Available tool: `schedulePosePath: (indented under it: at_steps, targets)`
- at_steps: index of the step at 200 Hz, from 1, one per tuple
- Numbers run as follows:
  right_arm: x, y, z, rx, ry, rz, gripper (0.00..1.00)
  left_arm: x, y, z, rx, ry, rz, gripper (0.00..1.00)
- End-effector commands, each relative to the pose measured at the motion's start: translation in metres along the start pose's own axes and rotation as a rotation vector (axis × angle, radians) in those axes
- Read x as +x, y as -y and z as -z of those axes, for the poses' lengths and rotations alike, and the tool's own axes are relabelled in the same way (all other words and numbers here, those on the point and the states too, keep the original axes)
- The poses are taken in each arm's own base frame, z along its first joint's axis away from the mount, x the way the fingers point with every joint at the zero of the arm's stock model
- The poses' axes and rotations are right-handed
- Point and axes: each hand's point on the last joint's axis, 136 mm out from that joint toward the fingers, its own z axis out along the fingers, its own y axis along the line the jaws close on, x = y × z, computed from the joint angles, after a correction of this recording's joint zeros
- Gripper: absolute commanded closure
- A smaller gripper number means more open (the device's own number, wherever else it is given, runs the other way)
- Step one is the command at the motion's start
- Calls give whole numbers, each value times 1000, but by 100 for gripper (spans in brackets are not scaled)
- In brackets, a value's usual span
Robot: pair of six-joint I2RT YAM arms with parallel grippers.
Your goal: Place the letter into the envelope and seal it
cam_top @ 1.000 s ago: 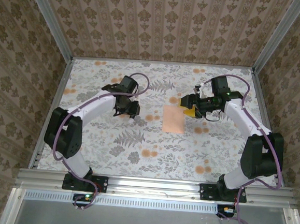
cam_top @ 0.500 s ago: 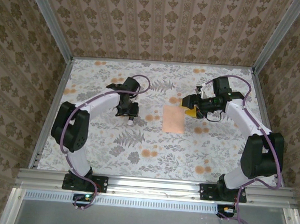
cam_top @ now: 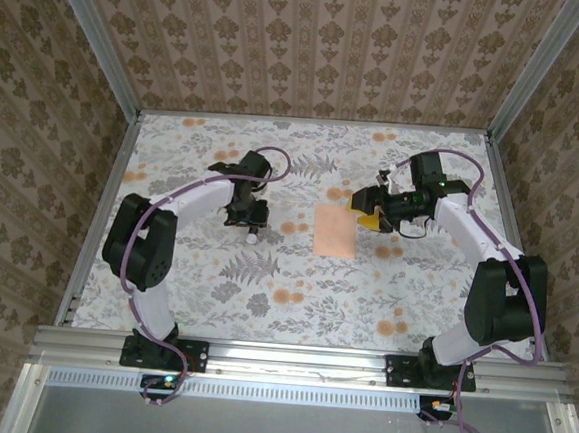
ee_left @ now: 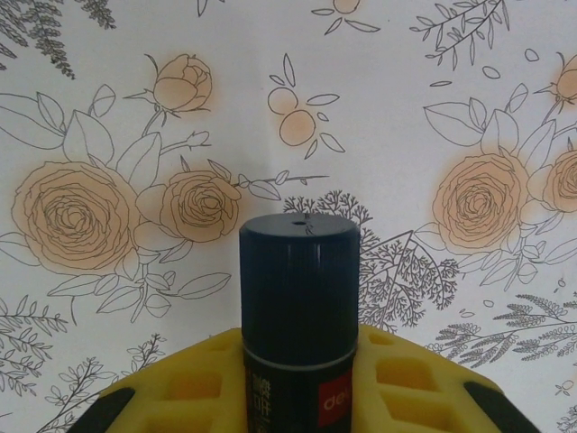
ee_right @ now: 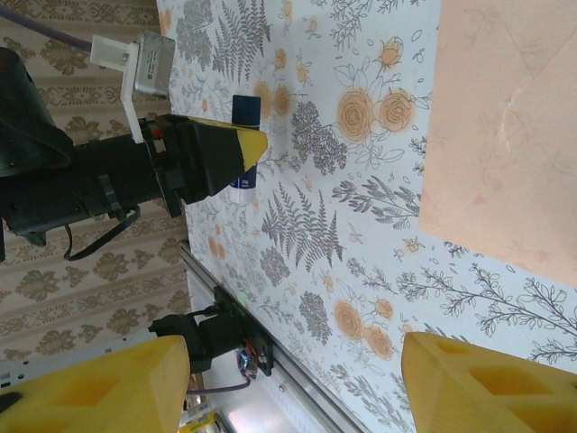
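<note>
The left wrist shows us the left pincer (ee_left: 297, 383) clamped on a dark-capped glue stick (ee_left: 299, 280), a mere speck from above. Our right pincer (ee_right: 296, 361) stands wide; the envelope (ee_right: 505, 126) lies ahead of it on the tabletop (ee_right: 343, 225), partly cut off.

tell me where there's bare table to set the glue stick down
Bare table in front of the envelope, toward the arm bases, and along the back wall. Crowded where the right end effector sits beside the envelope.
</note>
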Motion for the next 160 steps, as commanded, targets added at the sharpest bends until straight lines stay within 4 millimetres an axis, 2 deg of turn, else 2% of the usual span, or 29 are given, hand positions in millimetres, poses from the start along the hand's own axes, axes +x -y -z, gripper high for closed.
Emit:
schedulePosePath:
  at_steps: [1,41,107,160]
  targets:
    - [4,7,1,17,-8,-9,35,-7,-3,-4,-12,9,33,98]
    - [5,8,1,18,-9,-12,35,-10,-3,-11,-22,37,49,97]
    - [6,8,2,21,-6,-12,36,-10,1,-27,-40,42,64,87]
    - [7,10,3,23,-3,-17,35,-8,-1,-34,-45,32,78,83]
